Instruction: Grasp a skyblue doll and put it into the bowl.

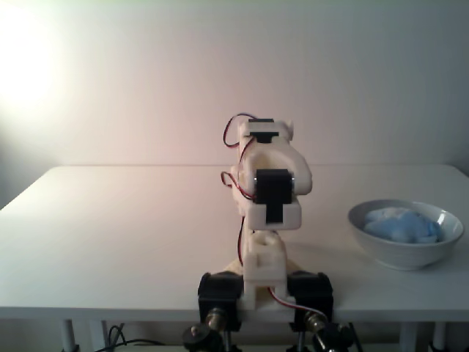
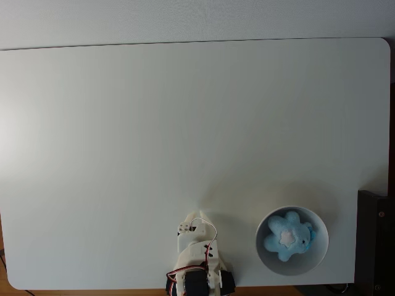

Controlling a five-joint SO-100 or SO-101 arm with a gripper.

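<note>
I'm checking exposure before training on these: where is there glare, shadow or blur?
In the front fixed view, glare washes out the wall's upper left and the image is soft, blurring the pale sky-blue plush doll in the glossy white ceramic bowl. In the top-down fixed view, light is even, with a faint shadow beside the white arm.

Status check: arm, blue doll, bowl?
Gripper folded back at base, jaw state unclear. Pale sky-blue plush doll lying inside the round glossy white ceramic bowl. White table around them, nothing in the way.
</note>
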